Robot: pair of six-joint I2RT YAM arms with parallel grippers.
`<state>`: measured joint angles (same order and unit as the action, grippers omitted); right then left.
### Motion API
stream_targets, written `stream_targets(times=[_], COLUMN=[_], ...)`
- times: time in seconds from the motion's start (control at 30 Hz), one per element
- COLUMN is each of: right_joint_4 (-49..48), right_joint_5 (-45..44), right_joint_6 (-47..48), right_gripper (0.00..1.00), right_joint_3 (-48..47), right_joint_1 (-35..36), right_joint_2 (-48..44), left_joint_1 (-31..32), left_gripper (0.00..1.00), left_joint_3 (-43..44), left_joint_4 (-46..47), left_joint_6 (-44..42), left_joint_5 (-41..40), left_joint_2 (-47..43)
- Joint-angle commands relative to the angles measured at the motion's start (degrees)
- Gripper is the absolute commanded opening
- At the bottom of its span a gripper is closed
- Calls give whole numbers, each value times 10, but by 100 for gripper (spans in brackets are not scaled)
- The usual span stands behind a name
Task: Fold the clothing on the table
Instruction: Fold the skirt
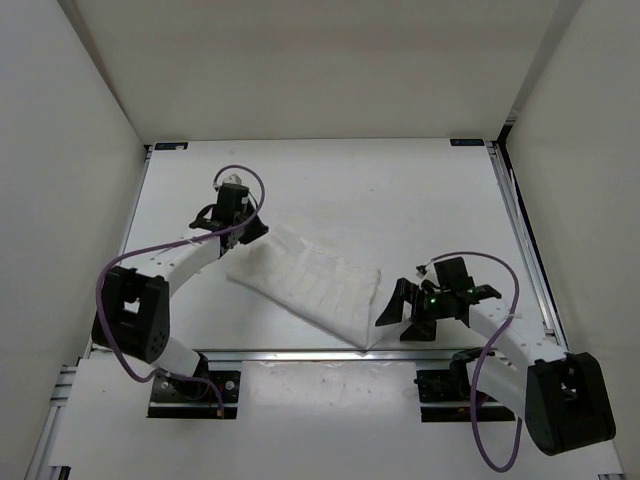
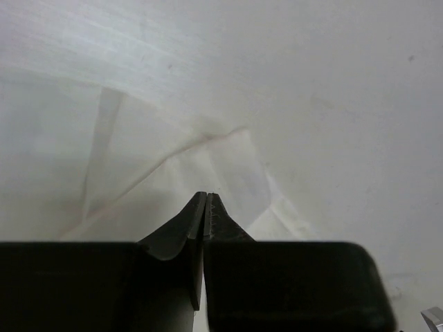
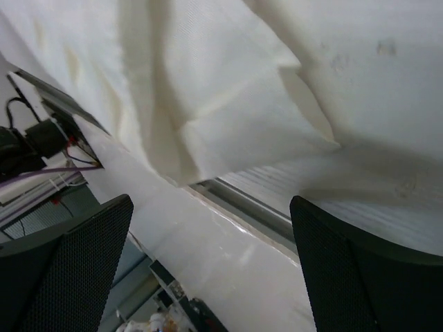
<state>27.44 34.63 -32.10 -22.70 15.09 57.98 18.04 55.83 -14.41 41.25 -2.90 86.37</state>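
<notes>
On the table (image 1: 400, 200), the clothing (image 1: 310, 280) lies slantwise between the left gripper (image 2: 207, 197), all but closed with no cloth visibly pinched, and the right gripper (image 3: 211, 207), wide open and empty, so both should move in to the clothing's edges.

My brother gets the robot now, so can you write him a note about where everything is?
Left gripper: shut, at the far-left corner of the clothing; no fabric visibly pinched.
Right gripper: wide open, empty, by the clothing's near-right corner.
Clothing: lies slanted on the table, with its near corner at the front rail.
Done: seems folded over in layers.
To do: check the fold and probably neaten it.
</notes>
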Motion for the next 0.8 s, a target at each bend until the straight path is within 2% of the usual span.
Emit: stream_targets(times=[0.0, 0.33, 0.67, 0.77], right_joint_4=[-2, -160, -200, -209], right_joint_5=[-23, -27, -89, -98], right_joint_6=[-53, -141, -133, -130], right_gripper=[99, 99, 99, 93], right_joint_3=[26, 84, 19, 1], right_joint_1=[24, 28, 34, 45], right_joint_2=[-11, 15, 137, 167], left_joint_1=[-5, 6, -3, -13], left_gripper=[12, 2, 0, 0], left_joint_3=[-49, -81, -90, -89], left_joint_4=[6, 23, 20, 22], left_joint_6=[15, 8, 8, 10], left_joint_5=[16, 3, 11, 13], left_joint_2=[-6, 40, 43, 37])
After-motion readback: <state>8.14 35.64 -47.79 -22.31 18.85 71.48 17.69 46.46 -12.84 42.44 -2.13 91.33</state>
